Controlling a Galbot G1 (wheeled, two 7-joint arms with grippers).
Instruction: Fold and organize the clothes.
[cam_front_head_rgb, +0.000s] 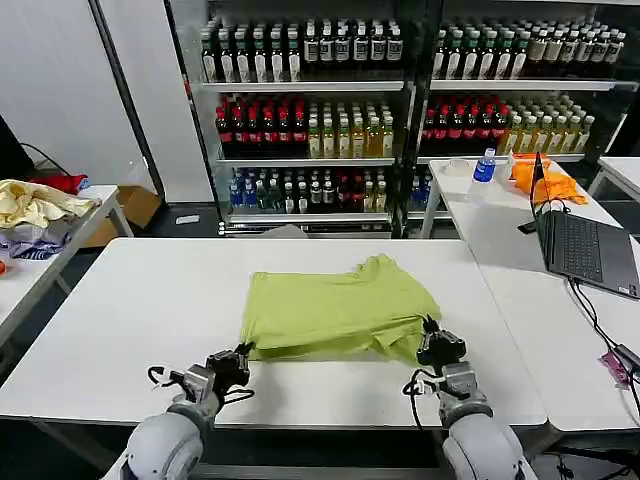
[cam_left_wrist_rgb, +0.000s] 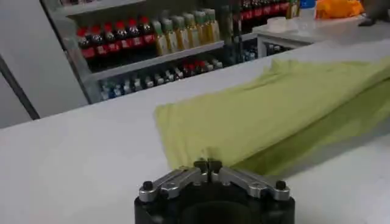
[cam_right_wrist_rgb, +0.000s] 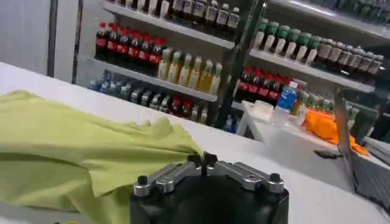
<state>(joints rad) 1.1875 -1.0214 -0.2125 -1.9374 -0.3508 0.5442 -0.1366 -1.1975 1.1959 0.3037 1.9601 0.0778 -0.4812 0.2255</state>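
T-shirt sits partly folded mid-tabletop, left claw and right claw each pinched shut at its near corners, so uneven pulling could easily skew the fold or drop a corner.

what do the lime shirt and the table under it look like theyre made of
The lime T-shirt looks like soft matte knit fabric, probably cotton: it drapes in limp folds and wrinkles with no shine. The table looks like a smooth white laminate or painted board, flat and faintly reflective; which one can't be told. The left gripper and right gripper pinch the shirt's near corners.
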